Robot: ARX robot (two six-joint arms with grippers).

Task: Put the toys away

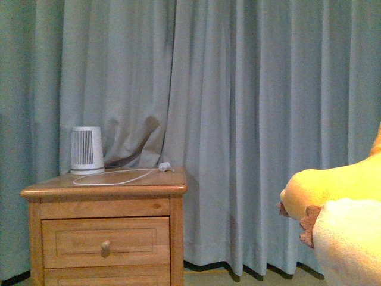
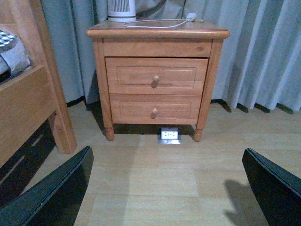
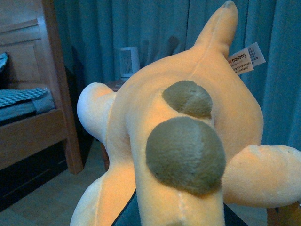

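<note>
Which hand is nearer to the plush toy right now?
Right. The plush toy fills the right wrist view, close against the right hand. The left hand is open over bare floor, facing the nightstand, with no toy in its view.

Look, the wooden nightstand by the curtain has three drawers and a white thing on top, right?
Not quite: the nightstand has two drawers, not three. The left wrist view shows both, one above the other. The white thing does stand on top, by the curtain.
</note>
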